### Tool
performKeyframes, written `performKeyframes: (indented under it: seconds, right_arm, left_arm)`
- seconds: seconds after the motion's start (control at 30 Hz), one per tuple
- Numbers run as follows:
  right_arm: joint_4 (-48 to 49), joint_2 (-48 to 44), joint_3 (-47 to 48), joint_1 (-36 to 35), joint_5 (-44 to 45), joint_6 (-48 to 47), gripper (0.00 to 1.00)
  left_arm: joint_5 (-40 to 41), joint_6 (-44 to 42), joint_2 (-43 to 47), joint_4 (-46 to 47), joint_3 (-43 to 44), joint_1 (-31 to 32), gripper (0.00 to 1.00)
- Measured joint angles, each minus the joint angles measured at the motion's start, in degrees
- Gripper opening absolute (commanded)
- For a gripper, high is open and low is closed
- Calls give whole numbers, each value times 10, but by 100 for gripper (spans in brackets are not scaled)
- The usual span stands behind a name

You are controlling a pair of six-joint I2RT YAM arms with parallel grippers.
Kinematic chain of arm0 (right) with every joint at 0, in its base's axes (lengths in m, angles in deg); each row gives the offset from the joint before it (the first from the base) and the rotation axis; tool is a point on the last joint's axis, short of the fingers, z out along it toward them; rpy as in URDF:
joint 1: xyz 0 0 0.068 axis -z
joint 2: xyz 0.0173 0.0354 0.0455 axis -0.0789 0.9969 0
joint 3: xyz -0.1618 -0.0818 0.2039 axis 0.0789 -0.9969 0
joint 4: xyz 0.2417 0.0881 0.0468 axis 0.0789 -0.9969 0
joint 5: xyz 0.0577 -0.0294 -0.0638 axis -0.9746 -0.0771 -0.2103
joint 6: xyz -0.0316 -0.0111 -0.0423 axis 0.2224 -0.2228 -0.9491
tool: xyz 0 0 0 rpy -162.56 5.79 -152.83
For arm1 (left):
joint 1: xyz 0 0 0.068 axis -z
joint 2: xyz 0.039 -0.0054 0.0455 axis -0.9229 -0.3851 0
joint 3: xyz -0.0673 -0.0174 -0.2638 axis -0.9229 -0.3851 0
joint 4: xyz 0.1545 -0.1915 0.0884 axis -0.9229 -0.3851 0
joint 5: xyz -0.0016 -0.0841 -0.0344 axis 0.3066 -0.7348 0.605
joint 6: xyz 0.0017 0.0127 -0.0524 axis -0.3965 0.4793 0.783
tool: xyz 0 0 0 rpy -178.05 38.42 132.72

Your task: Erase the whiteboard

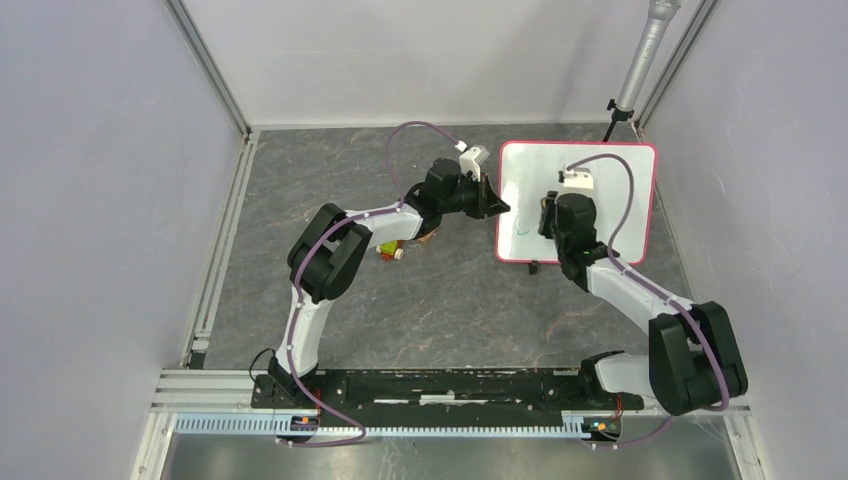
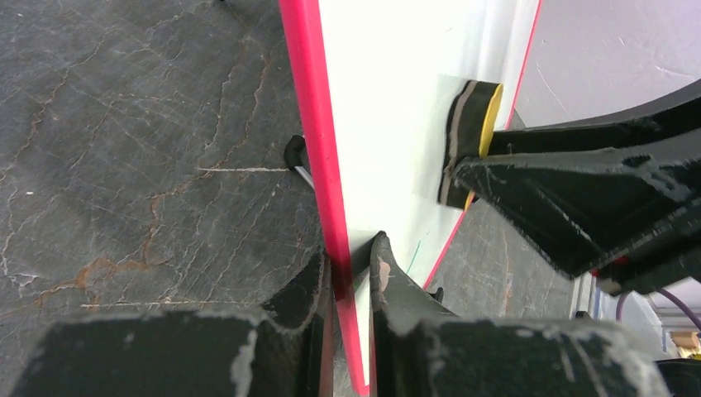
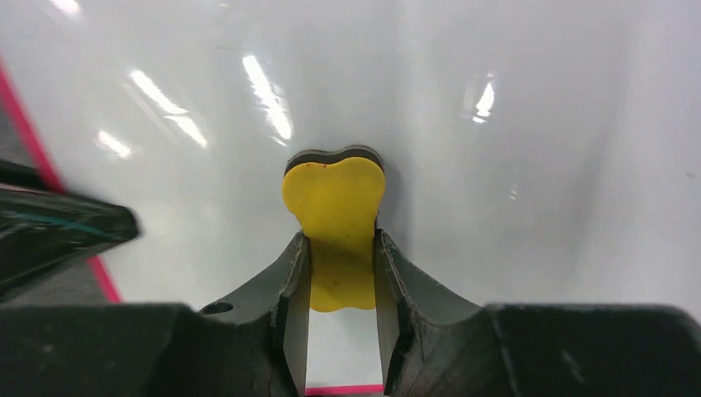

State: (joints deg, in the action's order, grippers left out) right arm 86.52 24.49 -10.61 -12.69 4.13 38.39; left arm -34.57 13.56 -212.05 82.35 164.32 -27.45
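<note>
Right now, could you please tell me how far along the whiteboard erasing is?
Done: most of the whiteboard face looks clean white. In hand: the left gripper is clamped on its pink frame, steadying it, while the right gripper holds the yellow eraser with its dark pad against the board. Left: a small green mark near the board's near-left corner, not yet wiped.

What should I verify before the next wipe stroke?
1. The left gripper clamps the whiteboard by its pink frame: ok.
2. The right gripper is shut on the eraser: ok.
3. The eraser's felt side lies against the board face: ok.
4. Board wiped clean: not ok; a green mark shows near its near-left corner.
5. Room for a stroke toward that mark, close to the left gripper: cannot tell.
</note>
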Motion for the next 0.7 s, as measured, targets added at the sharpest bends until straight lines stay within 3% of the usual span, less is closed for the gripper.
performKeyframes:
  seconds: [0.27,0.57,0.7]
  right_arm:
    - [14,-35,-55,22,17,-15,33]
    - [12,22,-32,-125,53,-7,33]
    - [3,55,6,-154,59,-7,33]
  left_arm:
    - [-1,0,0,0,0,0,2]
    - [0,0,0,-1,0,0,2]
    - [0,0,0,-2,0,0,2]
